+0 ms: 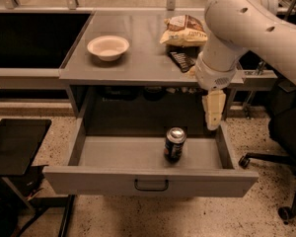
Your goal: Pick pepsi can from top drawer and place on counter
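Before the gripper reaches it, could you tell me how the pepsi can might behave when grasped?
The pepsi can stands upright in the drawer, so a sideways bump would probably tip it, and then it could roll. Its smooth round metal side looks slippery, so a centred grasp seems wise. The gripper hangs over a drawer side wall, apart from the can.

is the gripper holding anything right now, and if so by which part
Nothing is held. The gripper hangs bare over the right end of the drawer, apart from the can, which stands upright on the drawer floor.
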Controlling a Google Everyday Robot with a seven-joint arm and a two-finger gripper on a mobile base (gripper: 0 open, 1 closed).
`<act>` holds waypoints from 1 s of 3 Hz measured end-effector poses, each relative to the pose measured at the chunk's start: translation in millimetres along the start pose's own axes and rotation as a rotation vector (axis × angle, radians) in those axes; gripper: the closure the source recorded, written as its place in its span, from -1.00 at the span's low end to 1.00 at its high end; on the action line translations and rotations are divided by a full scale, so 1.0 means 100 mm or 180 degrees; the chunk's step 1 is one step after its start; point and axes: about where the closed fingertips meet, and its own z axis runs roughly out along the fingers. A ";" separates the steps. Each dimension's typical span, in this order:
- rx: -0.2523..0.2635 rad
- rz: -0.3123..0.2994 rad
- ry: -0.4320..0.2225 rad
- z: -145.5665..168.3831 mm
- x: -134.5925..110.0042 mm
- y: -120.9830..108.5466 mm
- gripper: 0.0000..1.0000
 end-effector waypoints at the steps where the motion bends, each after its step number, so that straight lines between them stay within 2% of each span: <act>1: 0.0062 0.0043 -0.0162 -0.01 0.07 0.00 -1.00; 2: -0.0036 0.0144 -0.0612 0.35 0.21 0.10 -1.00; 3: -0.0390 0.0147 -0.1110 0.98 0.12 0.22 -1.00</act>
